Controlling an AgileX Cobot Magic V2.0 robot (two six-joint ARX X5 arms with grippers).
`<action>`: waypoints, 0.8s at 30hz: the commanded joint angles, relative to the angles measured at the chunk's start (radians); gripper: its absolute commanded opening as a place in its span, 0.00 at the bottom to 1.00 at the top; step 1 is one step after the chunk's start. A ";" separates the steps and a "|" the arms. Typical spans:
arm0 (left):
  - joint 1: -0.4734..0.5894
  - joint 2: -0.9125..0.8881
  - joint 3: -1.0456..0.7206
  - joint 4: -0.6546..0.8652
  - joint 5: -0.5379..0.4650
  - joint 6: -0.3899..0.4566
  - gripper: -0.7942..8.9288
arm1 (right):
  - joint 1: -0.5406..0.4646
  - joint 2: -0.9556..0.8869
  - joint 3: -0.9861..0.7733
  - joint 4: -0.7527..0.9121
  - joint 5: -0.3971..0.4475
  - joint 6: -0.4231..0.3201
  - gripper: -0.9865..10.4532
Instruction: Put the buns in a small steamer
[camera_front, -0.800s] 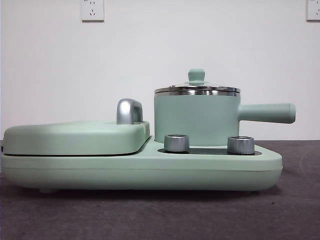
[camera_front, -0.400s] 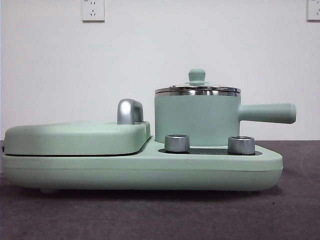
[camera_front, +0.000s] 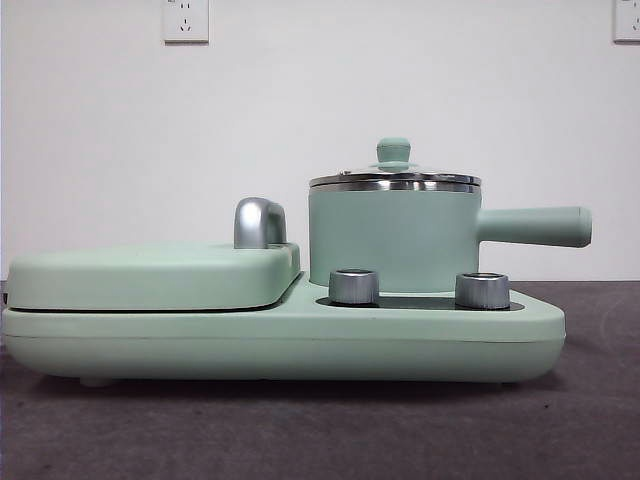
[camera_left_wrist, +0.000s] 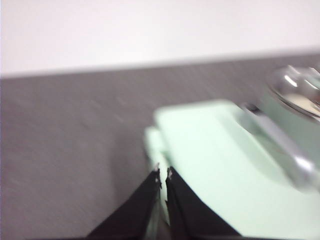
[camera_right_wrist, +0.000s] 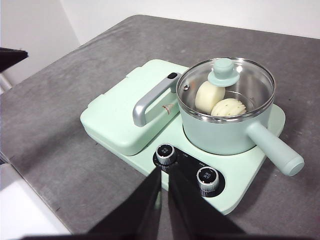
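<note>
Looking down from the right wrist view, you see both cream-white buns already inside the small steamer (camera_right_wrist: 227, 117), the mint-green round pot with a steel rim and a straight side handle. The smooth rounded bun (camera_right_wrist: 209, 96) and the ridged shell-like bun with small green dots (camera_right_wrist: 228, 108) lie side by side, touching or nearly so, on what looks like a steel rack inside. The knobbed glass lid (camera_right_wrist: 223, 71) sits on the rim, and you see the buns through it.

The pot stands on the black hotplate of a mint-green cooker base (camera_right_wrist: 239, 187), behind two silver control dials (camera_right_wrist: 166, 154). Beside it on the same base lies the flat mint-green lidded griddle (camera_right_wrist: 125, 107), closed, with a curved silver handle (camera_right_wrist: 150, 99). The base rests on the dark grey bench (camera_right_wrist: 60, 130).

From the low front view the pot's wall hides the buns; neither arm appears there.

Your right gripper (camera_right_wrist: 164, 172) hangs well above and in front of the dials, its jaws drawn together with only a sliver between them, holding nothing. Your left gripper (camera_left_wrist: 163, 173) hangs in the air off to the griddle's left, well away from the pot; that picture is blurred, but the jaws look closed and empty there too.

Judging by this, the task looks complete: both buns are in, the lid is on, and nothing is in hand. Nothing seems left except keeping both arms away from the pot.
</note>
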 joint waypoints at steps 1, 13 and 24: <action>0.047 -0.072 -0.178 0.196 0.006 0.006 0.10 | 0.010 0.003 0.008 0.014 0.000 -0.011 0.10; 0.150 -0.275 -0.428 0.258 0.005 -0.019 0.10 | 0.010 0.003 0.008 0.015 0.000 -0.011 0.10; 0.151 -0.275 -0.449 0.259 0.006 -0.002 0.10 | 0.010 0.003 0.008 0.018 0.000 -0.011 0.10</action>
